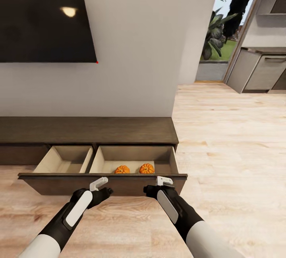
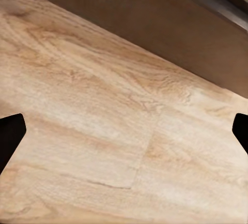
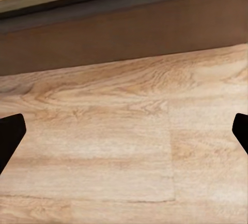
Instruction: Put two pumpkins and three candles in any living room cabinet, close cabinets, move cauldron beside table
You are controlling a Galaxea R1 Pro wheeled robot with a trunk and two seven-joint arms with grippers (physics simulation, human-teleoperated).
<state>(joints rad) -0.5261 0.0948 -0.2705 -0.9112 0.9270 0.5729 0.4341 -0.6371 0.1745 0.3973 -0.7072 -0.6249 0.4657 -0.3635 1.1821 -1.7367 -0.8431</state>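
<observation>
Two small bright-orange ribbed pumpkins (image 1: pixel 134 168) resting in the right compartment of the pulled-out pale-lined drawer (image 1: pixel 103 178) of the long low dark-brown wooden cabinet (image 1: pixel 87 130). Just before its front, left gripper (image 1: pixel 100 183) and right gripper (image 1: pixel 163 181), both spread, empty; right nearer.

My two arms: black and white shells, pale grippers.

In my head view the left arm (image 1: pixel 65 220) runs white at the upper segment, then a black forearm casing with a long rounded white inlay panel along its top; the right arm (image 1: pixel 180 214) is built the same way. Each wrist narrows to a black, glossy, knuckle-like joint. The left gripper (image 1: pixel 99 183) and the right gripper (image 1: pixel 164 181) are small angular light-grey or white pieces with flat faces. In my wrist views the fingertips (image 2: pixel 11 133) (image 3: pixel 11 136) are plain matte black wedges at both frame edges. I can't make out any cables, screws or markings.
</observation>
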